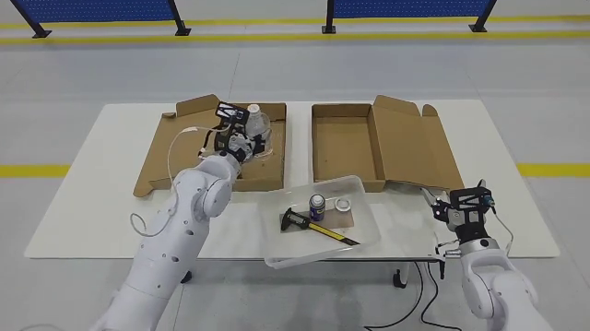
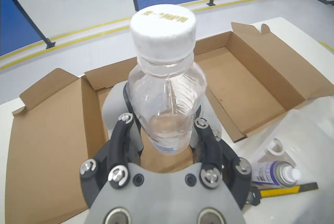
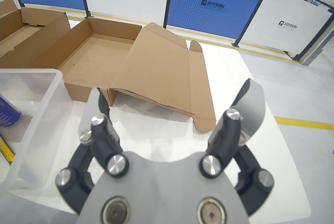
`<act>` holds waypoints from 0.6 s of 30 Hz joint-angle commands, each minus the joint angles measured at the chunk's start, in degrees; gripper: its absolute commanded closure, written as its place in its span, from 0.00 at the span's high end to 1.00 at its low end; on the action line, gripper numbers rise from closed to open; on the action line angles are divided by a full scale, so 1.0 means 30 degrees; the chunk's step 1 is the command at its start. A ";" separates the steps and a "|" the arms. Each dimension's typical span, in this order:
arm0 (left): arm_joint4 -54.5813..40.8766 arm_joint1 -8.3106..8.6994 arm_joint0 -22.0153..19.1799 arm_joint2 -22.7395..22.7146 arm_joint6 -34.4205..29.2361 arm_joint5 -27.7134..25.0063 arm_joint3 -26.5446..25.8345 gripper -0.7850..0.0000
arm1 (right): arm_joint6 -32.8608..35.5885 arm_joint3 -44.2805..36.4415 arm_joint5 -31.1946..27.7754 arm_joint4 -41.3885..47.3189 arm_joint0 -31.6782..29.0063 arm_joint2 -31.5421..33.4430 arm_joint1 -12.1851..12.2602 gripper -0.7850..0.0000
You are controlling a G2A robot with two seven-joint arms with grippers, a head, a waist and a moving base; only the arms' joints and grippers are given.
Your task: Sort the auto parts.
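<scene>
My left gripper (image 2: 161, 115) is shut on a clear plastic bottle (image 2: 165, 99) with a white cap, held over the left cardboard box (image 2: 47, 125). From above, the bottle (image 1: 255, 121) and left gripper (image 1: 241, 137) hang over that box (image 1: 267, 170). The right cardboard box (image 1: 341, 147) lies open beside it. A clear plastic bin (image 1: 369, 230) at the table's front holds a spray can (image 1: 317, 206), a white ring (image 1: 343, 205) and a yellow-and-black caliper (image 1: 318, 228). My right gripper (image 3: 174, 102) stands open over bare table near the front right corner (image 1: 464, 204).
The right box's lid flap (image 3: 161, 78) slopes down to the table just ahead of my right gripper. The bin's corner (image 3: 56, 76) sits close beside that gripper. The table edge (image 1: 516, 255) runs near the right arm.
</scene>
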 commanded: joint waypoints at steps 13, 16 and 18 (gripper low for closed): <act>-0.1940 -0.0938 -0.2859 0.0638 0.3209 0.2075 0.7022 0.00 | 0.0000 0.0000 0.0000 0.0000 0.0000 0.0000 0.0000 1.00; -0.1886 -0.1112 -0.3277 0.0928 0.3650 0.2151 0.7912 0.00 | 0.0000 0.0000 0.0000 0.0000 0.0000 0.0000 0.0000 1.00; -0.1858 -0.1216 -0.3482 0.1094 0.3827 0.2185 0.8504 0.00 | 0.0000 0.0000 0.0000 0.0000 0.0000 0.0000 0.0000 1.00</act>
